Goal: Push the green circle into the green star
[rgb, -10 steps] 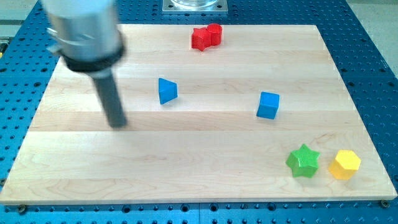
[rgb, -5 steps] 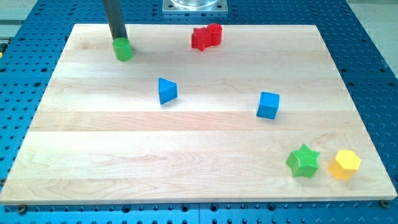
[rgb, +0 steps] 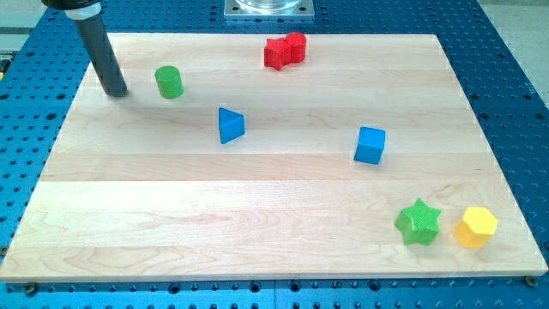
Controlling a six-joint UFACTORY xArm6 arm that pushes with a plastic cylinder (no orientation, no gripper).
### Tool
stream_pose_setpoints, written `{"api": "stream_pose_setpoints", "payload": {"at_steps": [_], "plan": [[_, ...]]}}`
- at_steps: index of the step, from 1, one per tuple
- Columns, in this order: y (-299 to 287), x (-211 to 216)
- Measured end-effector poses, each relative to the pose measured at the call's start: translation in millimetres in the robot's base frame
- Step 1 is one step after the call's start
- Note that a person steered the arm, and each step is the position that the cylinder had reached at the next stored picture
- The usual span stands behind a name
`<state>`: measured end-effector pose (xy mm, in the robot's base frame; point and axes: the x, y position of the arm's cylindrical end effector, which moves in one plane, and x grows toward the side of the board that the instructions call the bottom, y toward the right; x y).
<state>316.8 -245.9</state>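
Observation:
The green circle [rgb: 169,82] stands on the wooden board [rgb: 274,215] near the view's top left. The green star [rgb: 418,222] lies far off at the view's bottom right. My tip [rgb: 117,93] rests on the board to the left of the green circle, with a small gap between them. The dark rod rises from it toward the view's top left.
A blue triangle [rgb: 230,125] and a blue cube [rgb: 370,145] lie between the green circle and the green star. A yellow block [rgb: 475,227] sits just right of the star. Two red blocks [rgb: 285,51] touch each other at the top edge.
My tip has moved from just above the green circle to its left side. The green circle has shifted slightly downward on the board. The other blocks have not moved.

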Motion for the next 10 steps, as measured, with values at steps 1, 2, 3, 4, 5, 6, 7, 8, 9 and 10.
{"api": "stream_pose_setpoints", "payload": {"at_steps": [1, 2, 3, 4, 5, 6, 7, 8, 9, 10], "plan": [[-16, -36], [45, -32], [45, 31], [45, 98], [33, 65], [26, 6], [37, -38], [97, -35], [88, 27], [86, 114]]}}
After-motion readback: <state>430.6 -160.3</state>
